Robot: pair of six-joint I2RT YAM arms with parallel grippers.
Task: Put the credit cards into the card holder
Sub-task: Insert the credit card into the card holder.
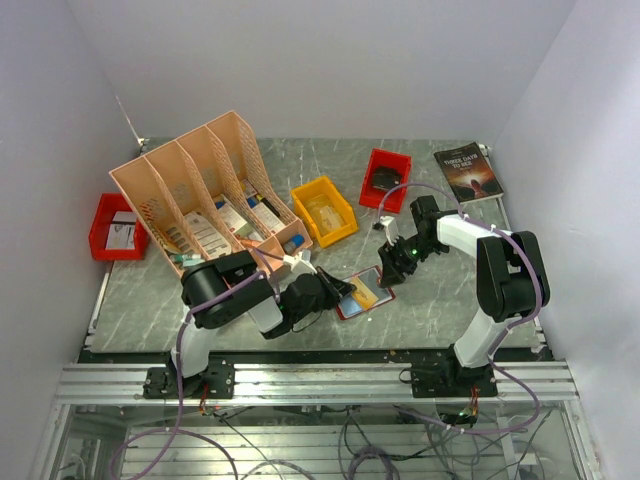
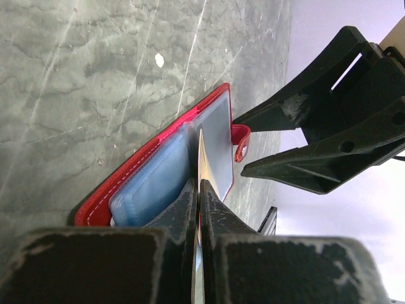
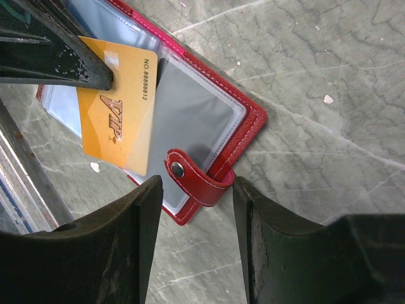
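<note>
- here, the card holder [image 1: 372, 300] lies open and flat on the table [image 1: 440, 290], between the two arms, near the front edge.
- the left gripper [image 2: 198, 190] is pressed together, pinching one orange-yellow card [image 3: 120, 117] by its edge.
- this card stands on edge over the open holder's clear pockets; its gold face reads "vip" with a printed number.
- a bluish card [image 2: 147, 183] shows inside a clear pocket on the holder's other half.
- the right gripper [image 3: 196, 190] is spread, holding nothing; its two fingers stand either side of the holder's snap tab [image 3: 190, 177], and whether they touch it cannot be told.
- farther back on the table: a peach file rack [image 1: 200, 180], a yellow bin [image 1: 323, 210], a red bin [image 1: 386, 180] and a dark book [image 1: 468, 172].
</note>
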